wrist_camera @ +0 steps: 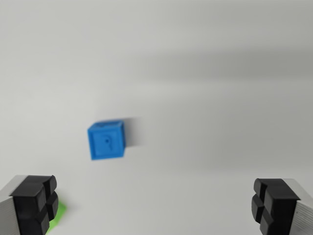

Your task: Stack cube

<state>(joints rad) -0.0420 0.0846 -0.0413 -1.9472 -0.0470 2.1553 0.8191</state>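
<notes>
A small blue cube [106, 139] lies on the white surface left of centre in the wrist view, slightly blurred. My gripper [154, 205] hangs above the surface, open wide, with nothing between its black fingertips [34, 203]. The cube is ahead of the fingers and nearer the left one. A bright green thing [57, 214] peeks out just beside the left fingertip at the bottom left; most of it is hidden, so I cannot tell its shape.
The plain white tabletop [205, 98] fills the rest of the view, with a faint grey shadow band across its upper right.
</notes>
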